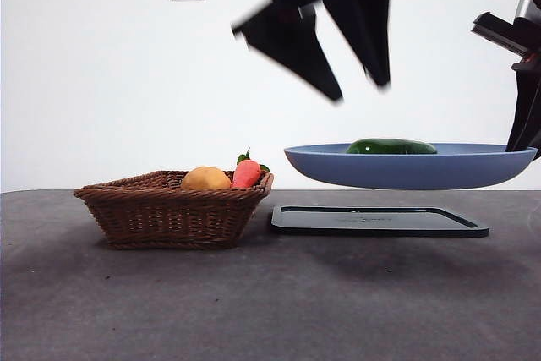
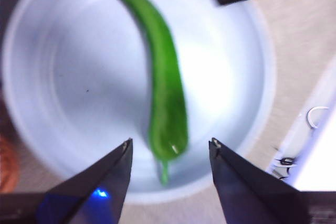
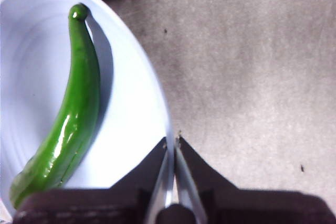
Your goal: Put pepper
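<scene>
Above the table point(image 1: 270, 310), on the right of the front view, the blue plate point(image 1: 406, 171) hangs clear of the surface, and the pepper point(image 1: 391, 147) lies inside it, glossy dark green, its back just showing over the rim. The right gripper point(image 3: 172, 142) has its two jaws pinched together on the plate's edge, thin rim squeezed between the tips, and in its wrist view the pepper curves along the plate's floor with the stem end pointing away from the jaws. Over the plate now, the left gripper point(image 2: 170, 145) hovers with its jaws half open and nothing between them; the pepper sits directly beneath, its thick end lined up with the gap, but no contact shows. From the front that gripper reads as two dark blurred wedges high above the plate. Under the lifted plate a flat black tray point(image 1: 379, 221) rests on the table. Off to the left stands a brown wicker basket point(image 1: 169, 213), holding a round yellow-orange fruit point(image 1: 205, 179) and, touching it, a red-orange vegetable point(image 1: 246, 174) with green leaves.
</scene>
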